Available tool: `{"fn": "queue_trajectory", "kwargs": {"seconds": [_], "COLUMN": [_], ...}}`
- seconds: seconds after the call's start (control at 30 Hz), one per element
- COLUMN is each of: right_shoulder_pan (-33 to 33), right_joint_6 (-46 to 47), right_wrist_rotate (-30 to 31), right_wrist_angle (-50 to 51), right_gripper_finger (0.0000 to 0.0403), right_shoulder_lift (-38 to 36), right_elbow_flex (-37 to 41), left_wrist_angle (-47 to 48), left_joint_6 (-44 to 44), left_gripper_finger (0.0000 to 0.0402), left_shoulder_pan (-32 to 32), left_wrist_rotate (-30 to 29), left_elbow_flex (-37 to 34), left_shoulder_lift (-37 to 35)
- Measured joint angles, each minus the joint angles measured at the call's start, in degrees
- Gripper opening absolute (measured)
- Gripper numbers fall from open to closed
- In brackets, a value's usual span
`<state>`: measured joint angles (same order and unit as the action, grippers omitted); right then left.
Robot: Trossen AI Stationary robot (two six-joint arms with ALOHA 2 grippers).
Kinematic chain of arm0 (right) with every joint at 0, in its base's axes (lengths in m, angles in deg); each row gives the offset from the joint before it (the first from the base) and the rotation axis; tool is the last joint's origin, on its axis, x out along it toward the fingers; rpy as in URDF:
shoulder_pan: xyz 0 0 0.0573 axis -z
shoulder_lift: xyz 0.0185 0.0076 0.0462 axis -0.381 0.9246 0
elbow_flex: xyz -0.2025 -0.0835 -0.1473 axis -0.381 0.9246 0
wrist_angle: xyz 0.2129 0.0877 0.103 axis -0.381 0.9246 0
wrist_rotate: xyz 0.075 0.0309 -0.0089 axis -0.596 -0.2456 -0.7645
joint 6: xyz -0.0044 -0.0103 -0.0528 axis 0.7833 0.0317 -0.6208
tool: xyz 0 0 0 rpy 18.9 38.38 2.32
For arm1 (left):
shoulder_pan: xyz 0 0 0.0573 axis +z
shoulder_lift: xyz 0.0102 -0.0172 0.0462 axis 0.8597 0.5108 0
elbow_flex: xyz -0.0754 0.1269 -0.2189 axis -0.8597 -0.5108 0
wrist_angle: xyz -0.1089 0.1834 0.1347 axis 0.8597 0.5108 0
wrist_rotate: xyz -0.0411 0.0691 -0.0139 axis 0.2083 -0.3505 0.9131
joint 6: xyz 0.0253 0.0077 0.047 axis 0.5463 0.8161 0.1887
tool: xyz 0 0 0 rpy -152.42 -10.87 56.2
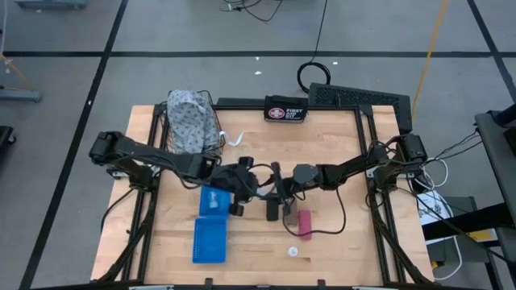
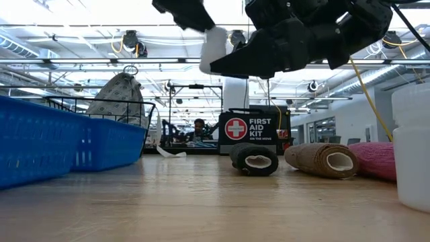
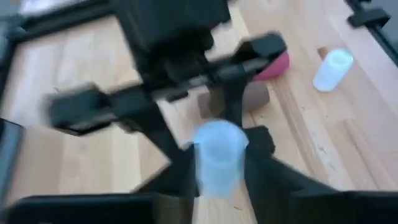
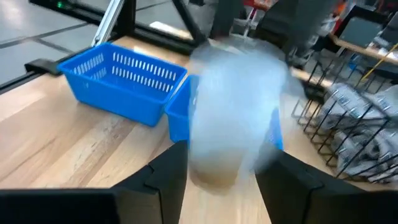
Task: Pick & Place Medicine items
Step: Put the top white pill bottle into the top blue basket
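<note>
Both arms meet over the middle of the table (image 1: 330, 133), and a white bottle (image 3: 217, 155) sits right between them. The left pincer (image 3: 219, 163) has its fingers closed on the bottle's sides, lifted clear of the wood. The right pincer (image 4: 221, 163) has a pale bottle between its part-open fingers; it looks like the same one, caught in a handover, though the blur makes that a judgement call.

How far along? Early, by the look of it. The two blue baskets (image 1: 211, 224) lie just beside the left pincer, on its outer side, and a small white bottle can be seen inside the farther one from above. Still out on the wood, just below the right pincer: the black oblong (image 2: 254, 159), the brown oblong (image 2: 321, 159) touching it or nearly so, and the pink tube (image 1: 305, 223) next along. Another white bottle (image 1: 293, 251) stands a little farther off, beyond the tube.

The first-aid pouch (image 1: 285, 109) sits well apart at the far edge, untouched.

So: one bottle in the air, four items waiting.
</note>
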<state>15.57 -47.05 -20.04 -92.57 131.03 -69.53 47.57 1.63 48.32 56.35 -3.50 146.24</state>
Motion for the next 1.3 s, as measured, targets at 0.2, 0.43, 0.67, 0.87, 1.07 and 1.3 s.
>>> {"fn": "queue_trajectory", "kwargs": {"seconds": [0.2,0.43,0.67,0.87,1.07,1.3], "right_shoulder_pan": [-0.03,-0.03,-0.05,4.55,20.05,50.6], "right_joint_6": [1.94,2.75,3.3,19.34,20.67,11.37], "right_wrist_rotate": [-0.15,-0.06,14.9,22.69,25.0,12.3], "right_wrist_angle": [0.48,1.84,28.13,60.45,72.0,58.17], "right_gripper_finger": [0.0167,0.0167,0.0169,0.0198,0.0252,0.0271], "right_shoulder_lift": [0.02,-0.11,-12.15,-28.49,-35.37,-31.26], "right_elbow_flex": [0.02,0.02,0.02,0.0,5.46,13.86], "left_wrist_angle": [1.89,6.95,11.51,9.73,4.37,-0.44], "left_joint_6": [-0.64,-4.98,-10.62,-11.16,-10.6,-11.67], "left_gripper_finger": [0.0,0.0,0.001,0.0025,0.0018,0.0003], "left_shoulder_pan": [-0.51,-1.44,-1.44,-1.23,-0.03,1.42], "left_wrist_rotate": [-1.07,-4.98,-7.5,-7.91,-7.98,-6.29], "left_elbow_flex": [0.02,0.11,-0.12,-2.24,-5.72,-7.46], "left_shoulder_lift": [-5.57,-7.93,-6.79,-6.24,-6.15,-6.19]}}
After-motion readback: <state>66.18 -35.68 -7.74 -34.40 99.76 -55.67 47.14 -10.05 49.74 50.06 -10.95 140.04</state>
